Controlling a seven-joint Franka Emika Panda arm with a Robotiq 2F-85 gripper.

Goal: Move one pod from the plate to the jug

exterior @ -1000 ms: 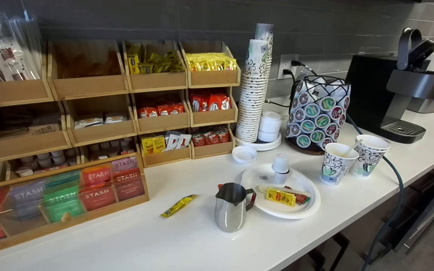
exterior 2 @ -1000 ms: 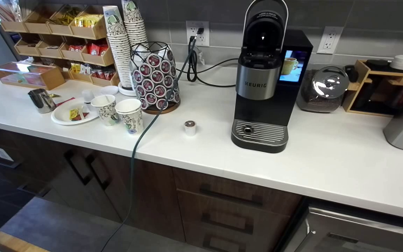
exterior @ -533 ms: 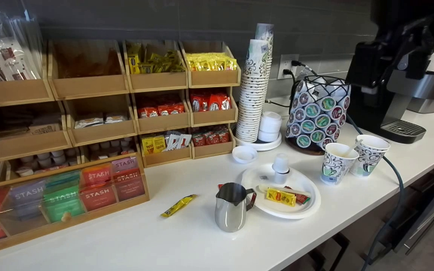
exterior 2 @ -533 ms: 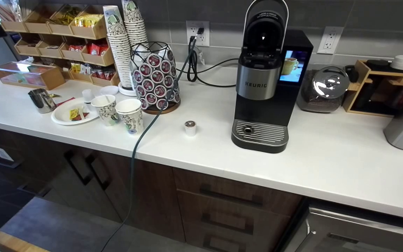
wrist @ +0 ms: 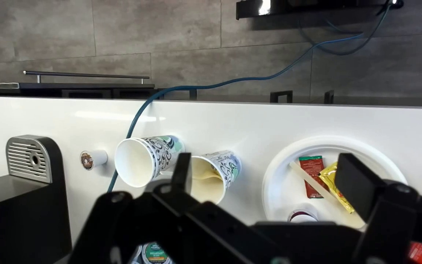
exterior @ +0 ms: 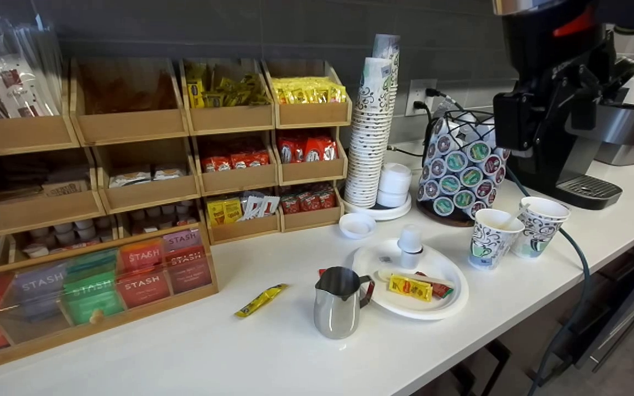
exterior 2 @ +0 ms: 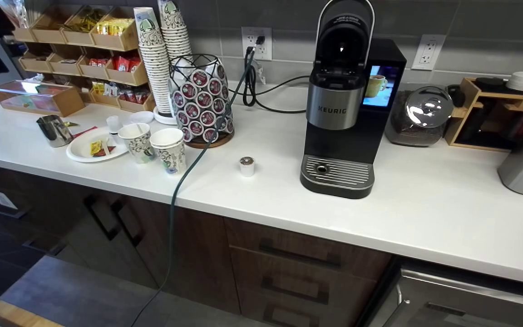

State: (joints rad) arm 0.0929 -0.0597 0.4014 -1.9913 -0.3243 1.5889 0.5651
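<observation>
The round white plate (exterior: pixel 459 301) lies on the counter in both exterior views. On it two white pods stand stacked, the upper pod (exterior: pixel 410 238) upside down on the lower pod (exterior: pixel 411 258). In the wrist view the pods (wrist: pixel 302 215) are partly hidden behind the gripper's body. The steel jug (exterior: pixel 334 312) stands upright beside the plate, its handle towards it; it is out of the wrist view. My gripper (wrist: pixel 267 172) is open and empty, with wide-apart fingers. In an exterior view the gripper (exterior: pixel 548 129) hangs high above the counter, near the pod rack and coffee machine.
Paper cups (exterior: pixel 493 239) stand beside the plate, one holding a stirrer. The wire pod rack (exterior: pixel 463 176) and tall cup stacks (exterior: pixel 372 137) stand behind. A yellow packet (exterior: pixel 410 287) and a red packet (wrist: pixel 311 176) lie on the plate. A cable (exterior 2: pixel 189 168) crosses the counter.
One second ago the arm was out of both exterior views. It has come in from the side, then moved a little lower and towards the pod rack. The pods, plate and jug have not moved.
</observation>
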